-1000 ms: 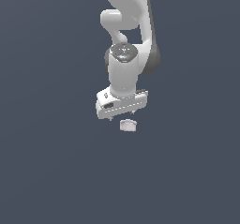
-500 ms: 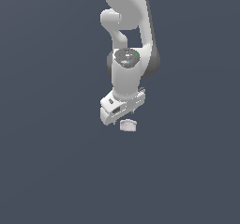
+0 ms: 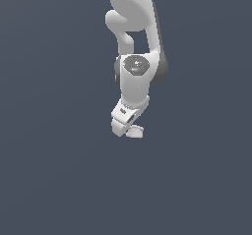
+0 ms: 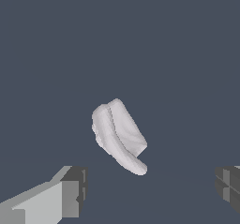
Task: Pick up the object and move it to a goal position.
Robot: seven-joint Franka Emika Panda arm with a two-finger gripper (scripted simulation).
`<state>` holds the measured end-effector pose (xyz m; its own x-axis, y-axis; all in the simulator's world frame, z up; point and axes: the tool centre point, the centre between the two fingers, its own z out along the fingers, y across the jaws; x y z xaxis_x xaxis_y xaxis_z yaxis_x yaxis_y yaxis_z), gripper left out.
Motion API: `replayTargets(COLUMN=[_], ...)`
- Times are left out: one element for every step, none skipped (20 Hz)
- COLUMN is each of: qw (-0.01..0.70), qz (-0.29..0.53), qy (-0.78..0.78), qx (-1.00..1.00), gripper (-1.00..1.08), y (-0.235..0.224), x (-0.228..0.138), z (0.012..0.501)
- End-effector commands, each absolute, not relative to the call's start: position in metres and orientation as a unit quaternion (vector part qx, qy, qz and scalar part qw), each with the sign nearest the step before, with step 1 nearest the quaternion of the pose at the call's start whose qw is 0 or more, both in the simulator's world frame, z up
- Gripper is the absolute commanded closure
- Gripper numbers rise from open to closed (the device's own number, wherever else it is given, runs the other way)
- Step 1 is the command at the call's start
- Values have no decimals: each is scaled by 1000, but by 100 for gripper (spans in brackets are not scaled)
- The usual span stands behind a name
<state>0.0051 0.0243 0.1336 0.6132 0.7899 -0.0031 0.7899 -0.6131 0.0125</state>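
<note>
Between the pincer's [image 4: 150, 190] two fingers [image 4: 70, 190], in the wrist view, the lump [image 4: 119, 136] lay on the dark counter [image 4: 187, 54], tilted askew to the line joining the fingertips. The fingers stood spread wide, one grey pad at each side of the frame, and neither touched the lump. The lump was whitish-grey, rounded, with a flattish face and a thicker rim along one side, and it was much narrower than the gap between the pads.

From the exterior view, the pincer [image 3: 129, 129] hung low over the counter [image 3: 54, 180], pointing down, with the lump [image 3: 134, 132] showing just beneath its tip and partly hidden by it. Whether the fingertips reached down to the lump's level could not be told from that angle. Behind and above, the white arm [image 3: 135, 81] rose to the frame's top edge, with a grey joint cap facing the camera.
</note>
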Motion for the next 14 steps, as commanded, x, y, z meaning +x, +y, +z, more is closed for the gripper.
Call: replayTargets(qw=[6,5,5,5,5,4,4,4,3,3,3,2,2,2], qz=[1,0,0,0,0,0,0,0,-1,-1,-1,-1,-1,-1], qy=[473,486,499,512,524,537,549,561,573,583,593,603,611,619], qx=[881,874,867,859,852,844,836,828,820,812,805,798,792,785], gripper=[-92,-92,-92,-92,-92,-92,-92,-92,-92,-92,-92,-92,-92,-92], y=[27,28,28,29,30,31,32,33,34,35,36,37,37,38], x=[4,3,3,2,2,1,1,0,0,-1,-1,-2,-2,-2], z=[130,129,127,126,124,123,122,120,119,118,117,116,115,114])
